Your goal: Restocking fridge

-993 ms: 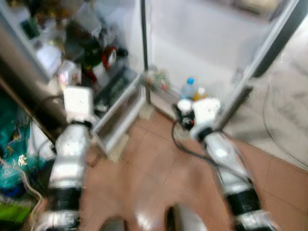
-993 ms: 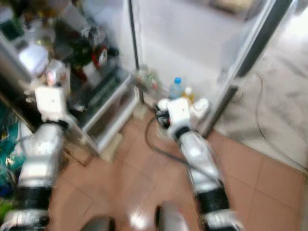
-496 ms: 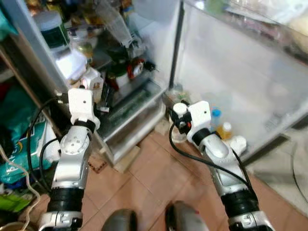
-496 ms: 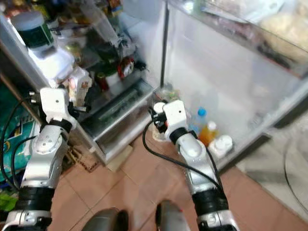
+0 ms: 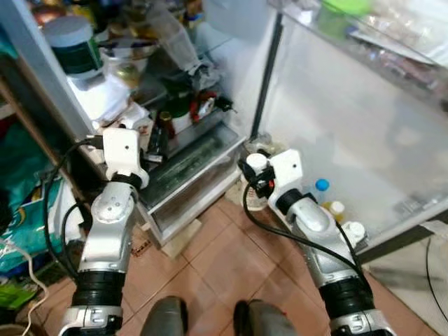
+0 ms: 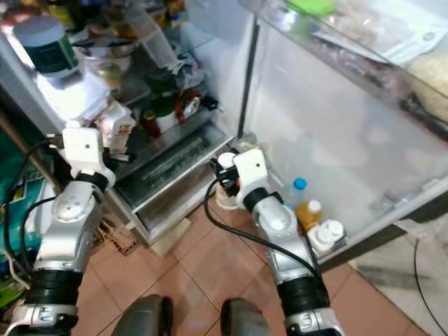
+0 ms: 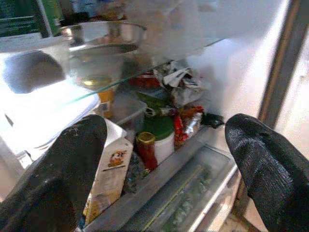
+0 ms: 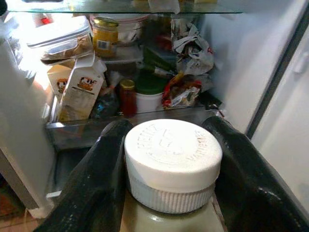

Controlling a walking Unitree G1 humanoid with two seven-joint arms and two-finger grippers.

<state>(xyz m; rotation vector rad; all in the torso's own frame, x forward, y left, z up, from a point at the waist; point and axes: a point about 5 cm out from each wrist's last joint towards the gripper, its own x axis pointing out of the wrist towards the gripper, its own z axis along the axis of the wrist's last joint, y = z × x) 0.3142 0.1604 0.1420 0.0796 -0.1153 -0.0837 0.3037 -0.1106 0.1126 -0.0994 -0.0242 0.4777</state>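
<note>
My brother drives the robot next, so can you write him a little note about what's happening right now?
Right tool: shut on the white-capped bottle, held low in front of the open fridge.
Left tool: open, empty, pointing at the lower shelf by the milk carton.
Fridge: shelves already crowded; door rack holds small bottles.
Done: bottle picked up and brought over.
Left: find a free spot, set the bottle in.

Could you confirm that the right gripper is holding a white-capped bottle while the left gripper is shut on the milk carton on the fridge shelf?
Not quite. The right gripper does hold the white-capped bottle, but the left gripper is open and holding nothing; the left wrist view shows its jaws spread wide, with the milk carton standing untouched on the fridge shelf beyond them.
</note>
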